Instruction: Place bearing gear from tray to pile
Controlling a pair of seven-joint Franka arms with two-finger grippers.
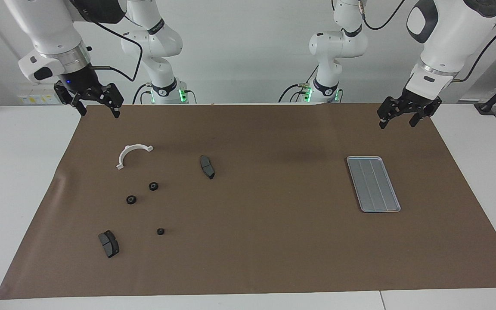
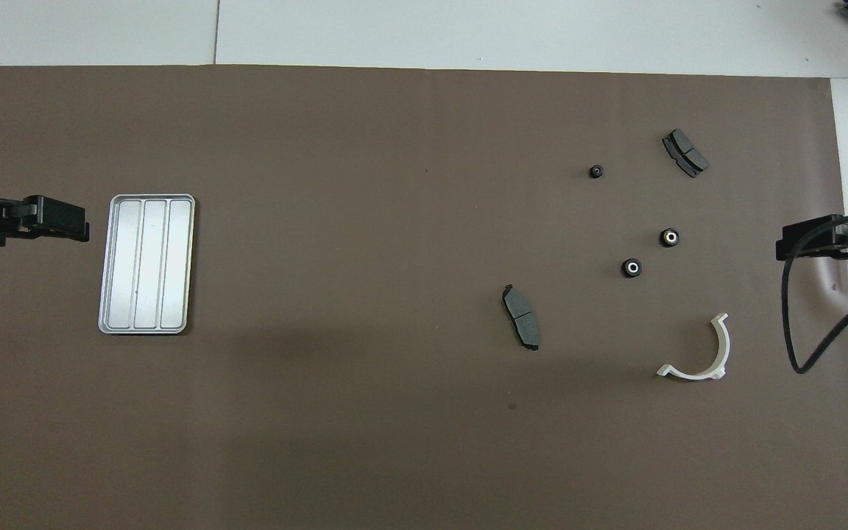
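On brown mat (image 1: pixel 274 241): tray (image 1: pixel 373 184) bare, 3 bearing gears (image 1: pixel 153 186) among pile; left gripper (image 1: pixel 401 116), right gripper (image 1: pixel 97 104) both spread, holding nothing

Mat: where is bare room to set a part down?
The widest bare stretch of mat lies between the tray and the nearest brake pad. The tray itself holds nothing. It is crowded at the right arm's end, around the white bracket and three small black gears.

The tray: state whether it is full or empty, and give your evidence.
Empty. In both views the tray shows only its bare ribbed floor; the three small black gears lie on the brown mat among the pile's parts.
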